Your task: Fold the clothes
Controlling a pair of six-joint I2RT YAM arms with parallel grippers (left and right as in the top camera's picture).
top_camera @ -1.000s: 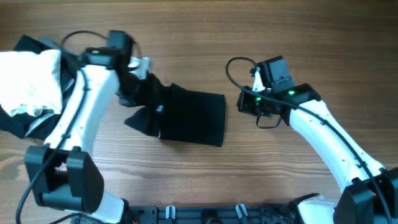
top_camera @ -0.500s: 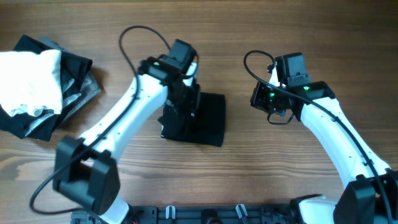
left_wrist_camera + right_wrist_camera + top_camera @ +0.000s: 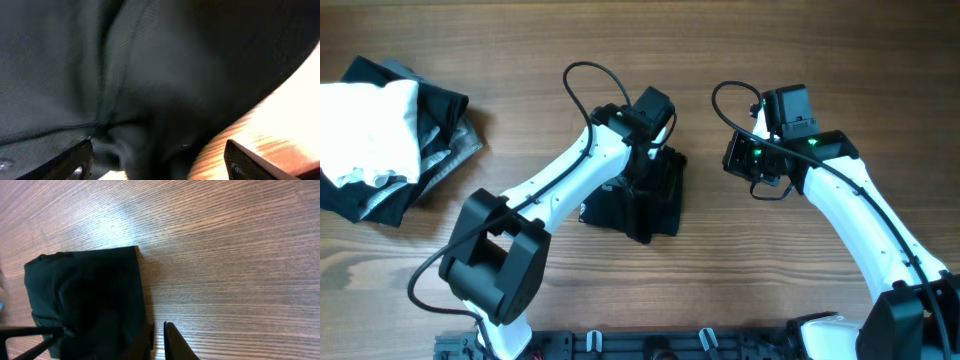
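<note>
1. Fingers [image 3: 82, 157] of your left gripper [image 3: 160, 155] stand spread wide, one at 7 o'clock and one at 5 o'clock in the left wrist view. Black cloth fills the view above and between them, and they pinch nothing that I can see.
2. Your right gripper [image 3: 160, 336] has its fingers [image 3: 174, 342] almost pressed together, with only a thin slit between them. Nothing is held there, and bare wood lies under them.
3. You see the wooden table [image 3: 770, 290] across the whole overhead view.
4. Your left arm [image 3: 560, 185] reaches from 7 o'clock to the middle of the table.
5. At 9 o'clock on the table lies a loose pile of clothes [image 3: 390, 150]. It has a white piece [image 3: 365, 130] on top, black pieces [image 3: 375, 205] under it and a grey piece [image 3: 455, 150] at its 3 o'clock edge.
6. Near the middle of the table lies the black garment [image 3: 660, 200], folded to a rough rectangle. Your left gripper is over its middle and hides that part.
7. Your right gripper is at 3 o'clock of this garment, apart from it. In the right wrist view the garment lies at 8 o'clock, with its straight edge near the fingertips.
8. A black cable [image 3: 580, 75] loops above your left wrist at 12 o'clock.
</note>
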